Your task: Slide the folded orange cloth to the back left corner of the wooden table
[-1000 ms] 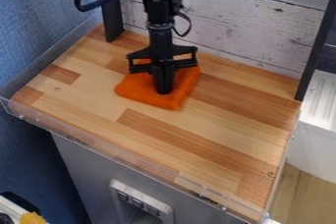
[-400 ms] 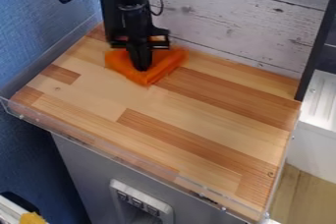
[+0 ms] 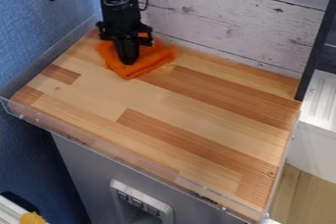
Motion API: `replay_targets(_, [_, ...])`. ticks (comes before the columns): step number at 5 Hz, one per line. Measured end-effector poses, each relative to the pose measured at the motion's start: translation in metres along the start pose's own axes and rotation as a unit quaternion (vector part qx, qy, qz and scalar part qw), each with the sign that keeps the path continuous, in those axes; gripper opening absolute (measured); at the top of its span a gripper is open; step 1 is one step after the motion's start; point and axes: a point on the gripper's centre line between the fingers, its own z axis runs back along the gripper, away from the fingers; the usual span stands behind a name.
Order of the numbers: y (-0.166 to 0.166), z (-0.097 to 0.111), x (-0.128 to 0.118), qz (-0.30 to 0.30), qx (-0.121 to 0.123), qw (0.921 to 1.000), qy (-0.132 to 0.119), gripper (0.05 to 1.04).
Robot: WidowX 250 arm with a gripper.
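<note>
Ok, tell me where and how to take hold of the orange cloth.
Pinch the orange cloth by its rumpled upper layer, just beside where the black gripper comes down on it, and come from straight above. The cloth lies low on the wooden top, so its sides offer little height to grip, while the raised folds should gather more easily.

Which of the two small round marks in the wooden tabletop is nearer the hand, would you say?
The left mark, towards the blue wall; the right mark is much farther from the hand.
</note>
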Motion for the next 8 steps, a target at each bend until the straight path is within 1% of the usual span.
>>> replay_targets(2, [0.013,-0.001,-0.008,-0.048,0.019,0.9986,0.008,0.059])
replay_targets(3, [0.018,-0.001,-0.013,-0.054,0.025,0.9981,0.015,0.059])
replay_targets(4, [0.021,0.002,-0.024,-0.059,0.028,0.9973,0.034,0.083])
replay_targets(5, [0.018,0.015,-0.034,-0.051,0.024,0.9972,0.05,0.233])
replay_targets(6, [0.0,0.04,-0.044,-0.04,0.026,0.9979,0.044,0.487])
replay_targets(7, [-0.041,0.06,-0.057,-0.047,0.027,0.9979,0.035,0.791])
replay_targets(8, [-0.071,0.078,-0.077,-0.042,0.028,0.9985,0.02,1.003])
